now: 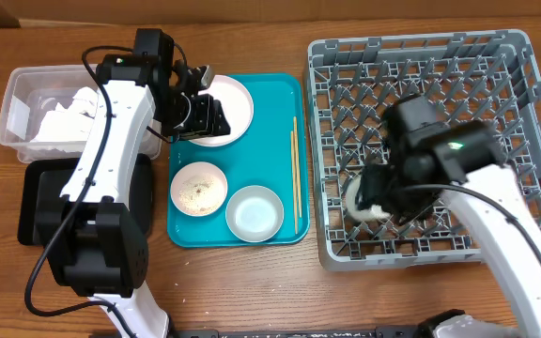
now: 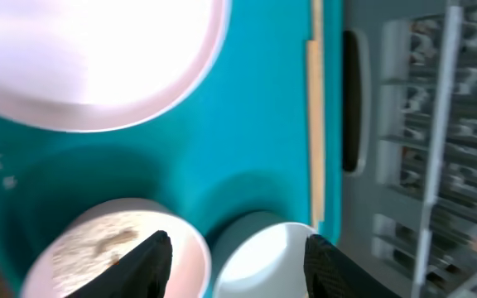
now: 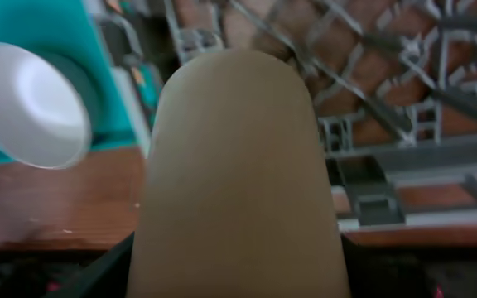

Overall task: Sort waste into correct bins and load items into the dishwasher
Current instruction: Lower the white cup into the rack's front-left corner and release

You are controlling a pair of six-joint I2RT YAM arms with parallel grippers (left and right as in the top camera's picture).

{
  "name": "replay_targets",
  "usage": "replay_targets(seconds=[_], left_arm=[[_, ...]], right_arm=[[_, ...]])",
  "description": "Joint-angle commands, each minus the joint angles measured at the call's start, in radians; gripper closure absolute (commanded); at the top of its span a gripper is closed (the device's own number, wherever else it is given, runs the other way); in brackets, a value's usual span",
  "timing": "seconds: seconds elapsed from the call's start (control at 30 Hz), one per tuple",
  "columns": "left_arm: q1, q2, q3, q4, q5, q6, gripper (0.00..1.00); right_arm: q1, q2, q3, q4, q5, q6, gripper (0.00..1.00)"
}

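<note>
Currently, overhead: the right gripper point(image 1: 376, 199) is hanging above the dish rack point(image 1: 496, 94) near its 7 o'clock corner, with the arm reaching in from 5 o'clock. It is clamping the white cup point(image 1: 357, 203). Judging: it should be seating the cup between pegs before letting go. The left gripper point(image 1: 209, 117) is hovering over the plate point(image 1: 238, 99) at 11 o'clock on the teal tray point(image 1: 275, 141), the arm stretching up from 7 o'clock.

Left wrist: the jaws are standing wide and empty above the rice bowl point(image 2: 98, 244) and the empty bowl point(image 2: 263, 252). The chopsticks point(image 2: 315, 124) are lying toward 3 o'clock.

Right wrist: the cup is filling the gap between the fingers.
</note>
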Motion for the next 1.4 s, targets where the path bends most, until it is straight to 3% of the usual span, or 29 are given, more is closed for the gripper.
replay_targets(seconds=[0.0, 0.43, 0.63, 0.8, 1.2, 1.37], left_arm=[[0.003, -0.006, 0.016, 0.001, -0.103, -0.025, 0.46], [0.003, -0.006, 0.016, 0.001, -0.103, -0.024, 0.46], [0.003, -0.006, 0.016, -0.001, -0.104, -0.024, 0.42], [0.003, -0.007, 0.022, -0.005, -0.125, -0.016, 0.42], [-0.03, -0.048, 0.27, -0.293, -0.183, 0.013, 0.44], [-0.089, -0.082, 0.266, -0.365, -0.285, -0.08, 0.47]], right_arm=[[0.06, 0.061, 0.017, -0.035, 0.107, 0.095, 0.4], [0.123, 0.12, -0.05, 0.004, 0.061, 0.102, 0.39], [0.123, 0.12, -0.063, 0.023, 0.053, 0.101, 0.16], [0.122, 0.12, -0.061, 0.038, 0.047, 0.095, 0.13], [0.122, 0.119, 0.143, 0.065, 0.05, 0.04, 0.14], [0.121, 0.12, 0.154, 0.106, 0.05, 0.037, 0.13]])
